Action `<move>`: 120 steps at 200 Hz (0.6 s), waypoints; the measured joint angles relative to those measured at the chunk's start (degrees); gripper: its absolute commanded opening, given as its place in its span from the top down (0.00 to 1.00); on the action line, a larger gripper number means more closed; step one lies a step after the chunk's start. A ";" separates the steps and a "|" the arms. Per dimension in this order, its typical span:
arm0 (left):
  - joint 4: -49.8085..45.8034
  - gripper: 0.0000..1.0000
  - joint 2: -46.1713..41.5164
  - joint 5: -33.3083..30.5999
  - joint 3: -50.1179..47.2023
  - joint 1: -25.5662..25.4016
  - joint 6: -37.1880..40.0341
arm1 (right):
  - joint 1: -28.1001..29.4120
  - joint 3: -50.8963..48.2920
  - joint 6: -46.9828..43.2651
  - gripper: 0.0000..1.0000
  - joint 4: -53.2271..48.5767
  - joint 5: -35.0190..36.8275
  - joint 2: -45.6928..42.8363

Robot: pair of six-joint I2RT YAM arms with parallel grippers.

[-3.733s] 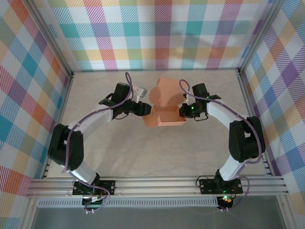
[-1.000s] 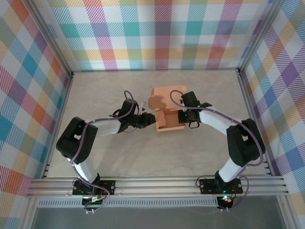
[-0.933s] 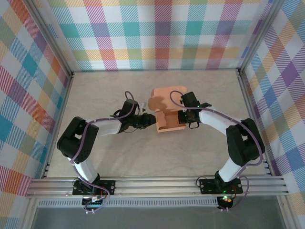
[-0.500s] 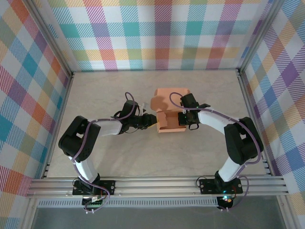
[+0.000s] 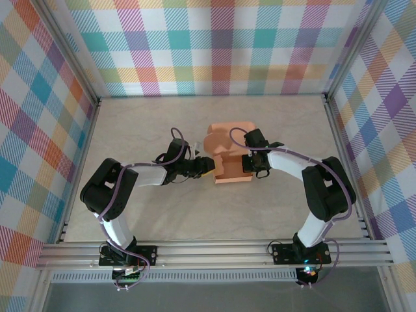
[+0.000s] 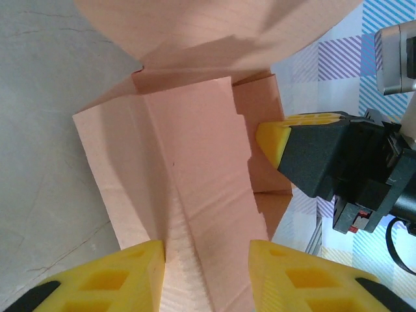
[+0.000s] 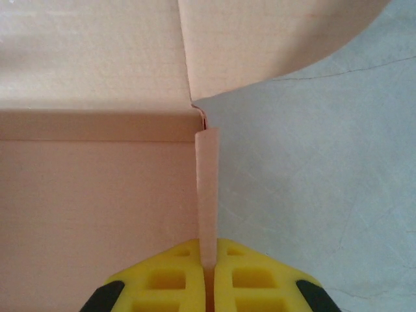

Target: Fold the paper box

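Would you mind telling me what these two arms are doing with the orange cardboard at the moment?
Both arms are working on a partly folded paper box in the middle of the table. The right gripper is shut on a thin upright flap at the box's right side. The left gripper is open, its fingers spread to either side of a folded panel at the box's left side. The box's tray shape is roughed out, and its rounded flap at the far end is not yet closed.
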 measured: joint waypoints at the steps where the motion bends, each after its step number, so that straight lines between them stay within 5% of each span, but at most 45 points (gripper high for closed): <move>1: 0.02 0.63 0.00 0.02 -0.04 -0.02 0.00 | 0.00 0.02 0.00 1.00 0.00 0.02 0.00; 61: 0.42 0.66 0.17 0.02 -0.50 -0.02 -0.20 | 0.00 0.00 0.61 1.00 0.04 0.76 0.02; 120: 4.37 0.52 -0.11 -2.10 -4.83 0.02 -0.76 | -0.20 0.02 1.03 1.00 0.22 0.35 0.15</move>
